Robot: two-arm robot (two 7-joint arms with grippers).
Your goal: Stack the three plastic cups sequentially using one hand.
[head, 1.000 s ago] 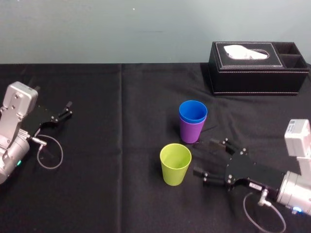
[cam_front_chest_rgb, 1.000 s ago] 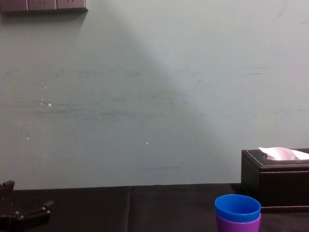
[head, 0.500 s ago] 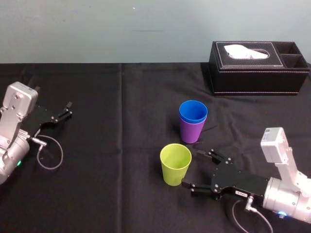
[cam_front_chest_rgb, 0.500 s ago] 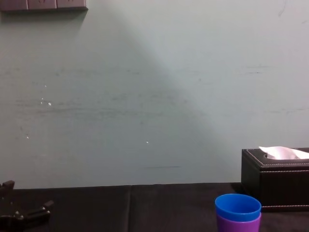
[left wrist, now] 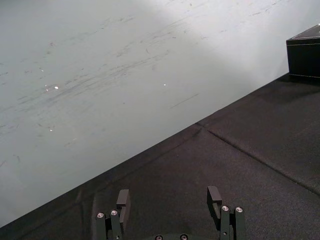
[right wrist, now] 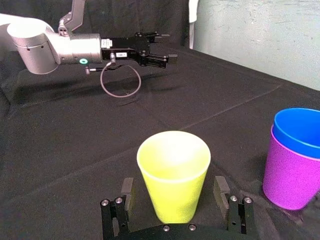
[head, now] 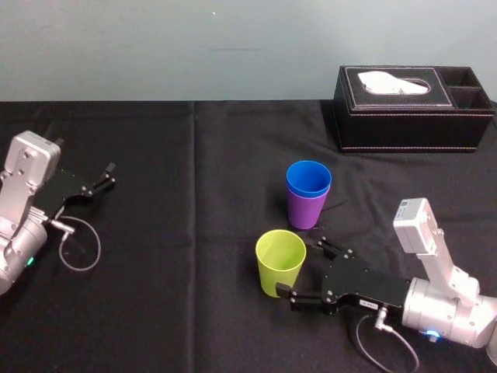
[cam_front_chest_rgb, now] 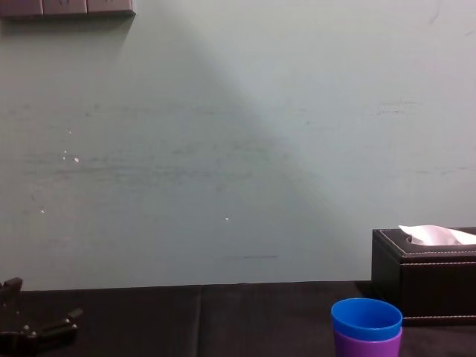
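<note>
Jaws of right gripper (head: 297, 266) wide open around ungripped yellow-green cup (head: 279, 263); left gripper (head: 110, 175) idle, open.

Plain test room, black-clothed table (head: 194, 155), bare pale wall (cam_front_chest_rgb: 223, 149), tissue box (head: 415, 116)

Blue cup (head: 308, 180) in purple cup (head: 307, 211) — yel-grn cup (head: 278, 268) apart.

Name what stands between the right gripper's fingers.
The yellow-green cup stands between the open fingers of the right gripper, with a gap on each side, as the right wrist view shows.
</note>
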